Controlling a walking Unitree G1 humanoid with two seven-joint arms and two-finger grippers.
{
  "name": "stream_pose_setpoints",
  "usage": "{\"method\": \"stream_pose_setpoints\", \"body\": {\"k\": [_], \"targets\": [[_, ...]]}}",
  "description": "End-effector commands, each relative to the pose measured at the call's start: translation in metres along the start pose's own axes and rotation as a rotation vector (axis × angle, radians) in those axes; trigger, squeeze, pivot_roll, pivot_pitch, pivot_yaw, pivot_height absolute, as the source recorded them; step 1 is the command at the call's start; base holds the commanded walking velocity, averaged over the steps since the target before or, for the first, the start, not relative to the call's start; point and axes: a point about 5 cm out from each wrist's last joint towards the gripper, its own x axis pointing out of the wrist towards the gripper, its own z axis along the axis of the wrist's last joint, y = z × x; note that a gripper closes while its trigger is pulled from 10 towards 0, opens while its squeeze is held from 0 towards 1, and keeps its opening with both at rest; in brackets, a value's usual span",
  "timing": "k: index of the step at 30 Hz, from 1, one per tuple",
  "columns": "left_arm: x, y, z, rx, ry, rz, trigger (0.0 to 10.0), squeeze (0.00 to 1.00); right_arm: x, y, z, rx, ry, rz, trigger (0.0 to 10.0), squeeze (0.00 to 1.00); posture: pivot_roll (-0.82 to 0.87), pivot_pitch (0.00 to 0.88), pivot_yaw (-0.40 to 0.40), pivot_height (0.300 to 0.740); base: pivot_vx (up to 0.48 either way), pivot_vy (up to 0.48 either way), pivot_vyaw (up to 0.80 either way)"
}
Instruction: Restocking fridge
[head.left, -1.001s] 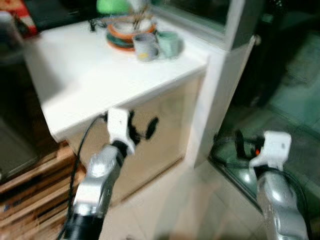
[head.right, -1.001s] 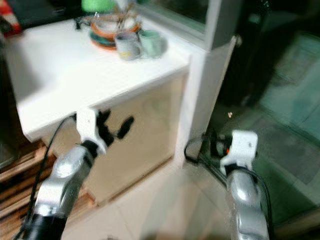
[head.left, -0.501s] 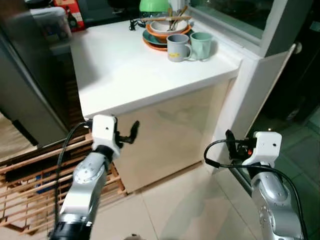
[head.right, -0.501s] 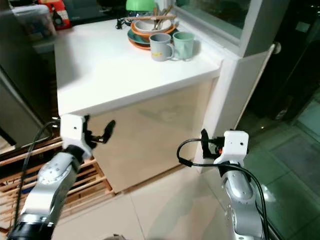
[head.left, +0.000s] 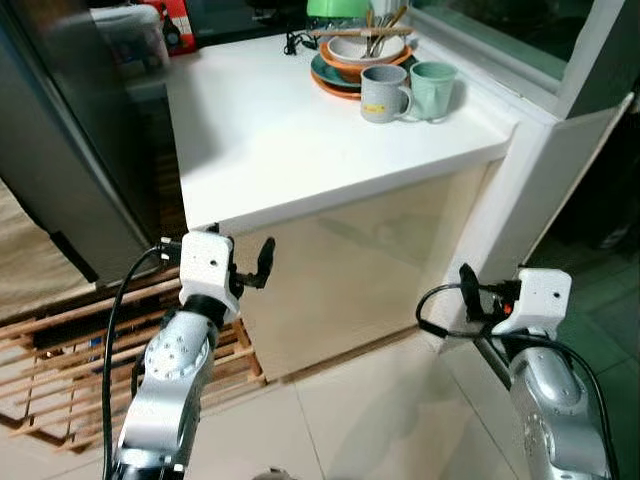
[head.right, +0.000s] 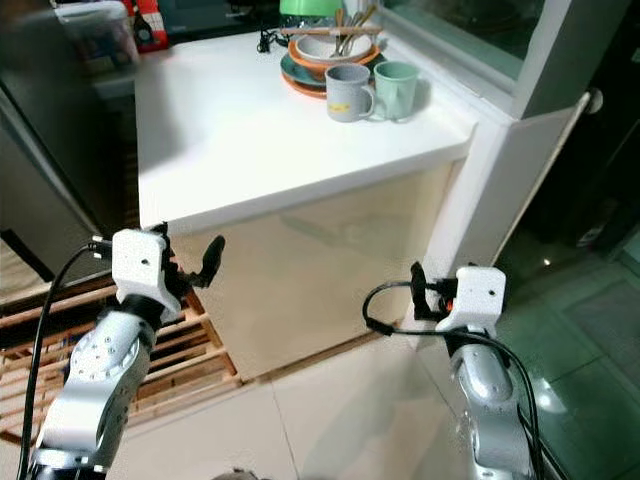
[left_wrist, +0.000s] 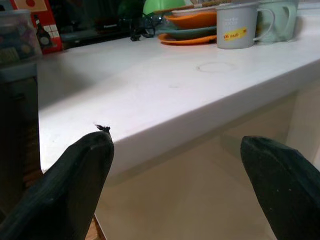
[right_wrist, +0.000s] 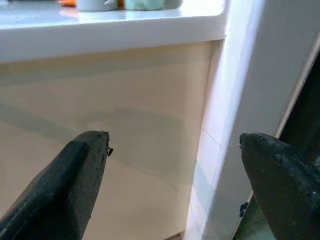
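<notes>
Nothing of the restocking looks done yet, as I judge it: I carry no food, and the fridge (head.left: 60, 150), the dark grey slab at far left beside the table, shows me only its flat side, so I cannot tell whether its door is open. Finding the goods, fetching them and loading them is all left

Going left to right: behind the fridge's edge sits a clear lidded tub (head.left: 128, 28) with a red carton (head.left: 178, 22) next to it; what the tub holds is too dim to tell. My left gripper (head.left: 262, 262) hovers just below the near-left corner of the white table (head.left: 270, 140), jaws spread wide with nothing between them. Below it, a slatted wooden rack (head.left: 60, 350) lies on the floor

At the far end of the table, stacked plates carry an orange-rimmed bowl (head.left: 370, 50) with utensils sticking out of it. A grey mug (head.left: 380, 93) and a pale green mug (head.left: 432, 88) stand touching just before it; their insides are hidden

My right gripper (head.left: 468, 285) hangs low by the white pillar (head.left: 500, 220), jaws likewise wide apart and empty
</notes>
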Motion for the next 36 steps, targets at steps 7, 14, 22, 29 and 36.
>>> {"method": "stream_pose_setpoints", "body": {"k": [7,14,22,29,36], "targets": [[0.008,0.002,0.006,0.001,-0.004,0.015,10.0,0.0,0.003,-0.001,-0.001,0.022,-0.011,-0.002,10.0,0.06,-0.05,0.0,0.067,0.74,-0.316,0.365,0.41],[0.013,0.006,0.0,0.023,0.026,0.06,10.0,0.0,0.005,0.0,-0.003,0.013,-0.001,0.012,10.0,0.1,-0.05,0.0,0.068,0.74,-0.295,0.29,0.62],[0.024,0.009,0.0,-0.044,0.026,0.059,10.0,0.0,0.007,0.001,-0.005,0.026,0.016,0.007,10.0,0.12,-0.07,0.0,0.079,0.74,0.0,0.0,0.54],[0.026,0.013,-0.006,-0.051,0.056,0.071,10.0,0.0,0.006,-0.002,-0.005,0.03,0.007,-0.016,10.0,0.07,-0.08,0.0,0.083,0.74,0.0,0.304,0.0],[0.03,0.017,-0.011,-0.042,0.07,0.085,10.0,0.0,0.003,-0.001,-0.007,0.024,0.011,-0.013,10.0,0.07,-0.08,0.0,0.08,0.74,0.0,0.444,0.0]]}}
